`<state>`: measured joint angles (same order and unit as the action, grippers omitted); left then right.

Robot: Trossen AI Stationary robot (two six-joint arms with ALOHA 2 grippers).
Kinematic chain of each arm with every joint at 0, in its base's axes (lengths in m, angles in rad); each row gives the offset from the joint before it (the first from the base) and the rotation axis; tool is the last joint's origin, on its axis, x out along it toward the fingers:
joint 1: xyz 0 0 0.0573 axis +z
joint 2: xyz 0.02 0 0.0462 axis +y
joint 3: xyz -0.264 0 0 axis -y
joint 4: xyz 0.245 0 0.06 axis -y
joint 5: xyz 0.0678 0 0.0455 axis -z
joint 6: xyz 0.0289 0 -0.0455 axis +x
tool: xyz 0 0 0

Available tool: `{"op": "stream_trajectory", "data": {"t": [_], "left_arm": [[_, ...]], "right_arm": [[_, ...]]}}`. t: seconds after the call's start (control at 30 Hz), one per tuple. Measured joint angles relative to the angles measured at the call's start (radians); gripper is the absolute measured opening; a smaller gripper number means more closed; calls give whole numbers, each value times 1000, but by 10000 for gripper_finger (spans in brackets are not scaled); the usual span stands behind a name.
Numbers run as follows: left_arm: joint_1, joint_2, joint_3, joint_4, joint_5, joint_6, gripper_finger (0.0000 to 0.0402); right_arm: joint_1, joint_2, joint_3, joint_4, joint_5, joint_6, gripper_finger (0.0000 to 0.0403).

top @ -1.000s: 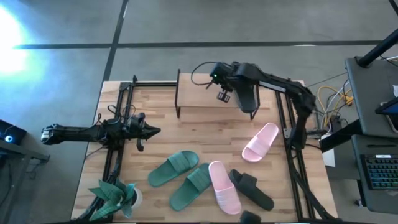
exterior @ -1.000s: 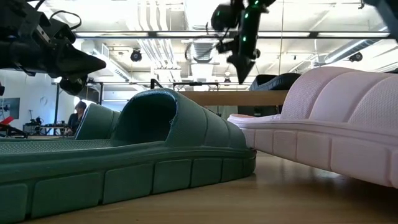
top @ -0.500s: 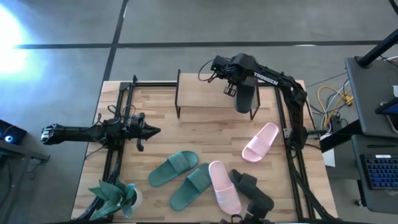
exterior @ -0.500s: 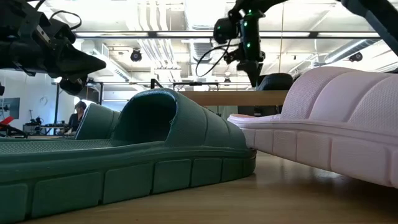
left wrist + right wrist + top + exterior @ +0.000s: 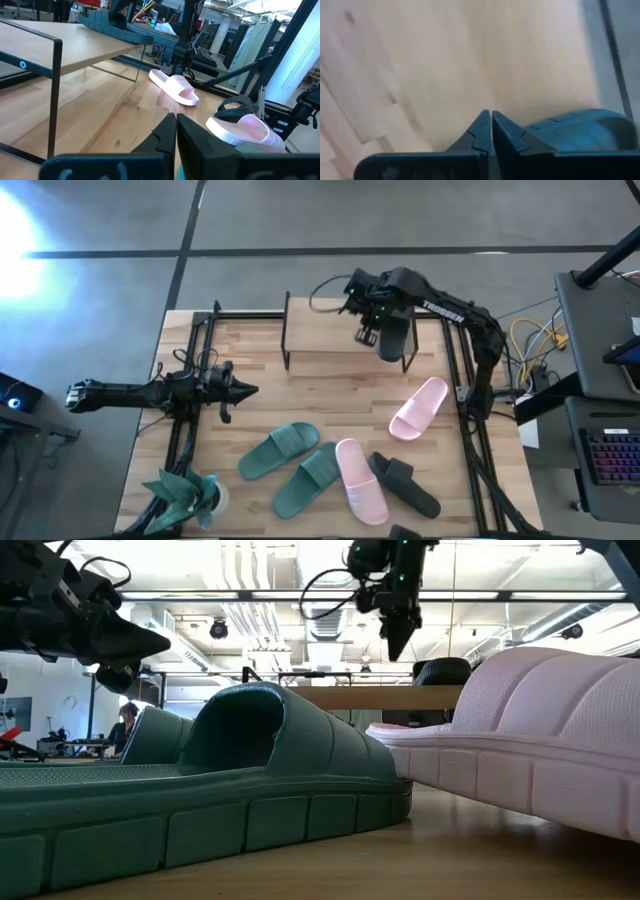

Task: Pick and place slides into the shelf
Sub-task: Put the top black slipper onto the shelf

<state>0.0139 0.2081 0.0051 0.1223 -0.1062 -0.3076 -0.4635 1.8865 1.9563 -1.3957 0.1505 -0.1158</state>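
Observation:
A black slide (image 5: 395, 337) lies on the shelf (image 5: 330, 340), at the right end of its plank top; the low view shows the slide (image 5: 445, 670) on that plank (image 5: 380, 697). My right gripper (image 5: 365, 330) hangs shut above the shelf (image 5: 420, 75), just left of that slide (image 5: 580, 130), tips clear of the plank (image 5: 397, 640). Two green slides (image 5: 280, 450) (image 5: 310, 478), a pink one (image 5: 360, 480) and a black one (image 5: 405, 485) lie soles down near the table's near edge. Another pink slide (image 5: 418, 408) lies right of centre. My left gripper (image 5: 245, 390) waits shut at the table's left.
A potted plant (image 5: 185, 490) stands at the near left corner. Black frame rails (image 5: 195, 370) (image 5: 460, 380) run along both table sides. Bare wood (image 5: 320, 395) lies between the shelf and the slides. The shelf's left half is bare plank. A person (image 5: 125, 725) is far off in the room.
My right gripper, above the shelf beside the black slide, has kept its height; its wrist has swung a little right and back. It stays shut. The black slide on the shelf has turned a little; the slides on the table have kept their places.

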Motion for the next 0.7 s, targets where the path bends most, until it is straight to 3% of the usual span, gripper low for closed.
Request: {"op": "stream_trajectory", "data": {"t": [0.13, 0.3, 0.7], "left_arm": [[0, 0, 0, 0, 0, 0, 0], [0, 0, 0, 0, 0, 0, 0], [0, 0, 0, 0, 0, 0, 0]], "right_arm": [[17, 25, -59, -7, 9, -12, 9], [20, 23, -123, -11, 100, -16, 9], [7, 3, -174, -76, 130, 7, 9]]}}
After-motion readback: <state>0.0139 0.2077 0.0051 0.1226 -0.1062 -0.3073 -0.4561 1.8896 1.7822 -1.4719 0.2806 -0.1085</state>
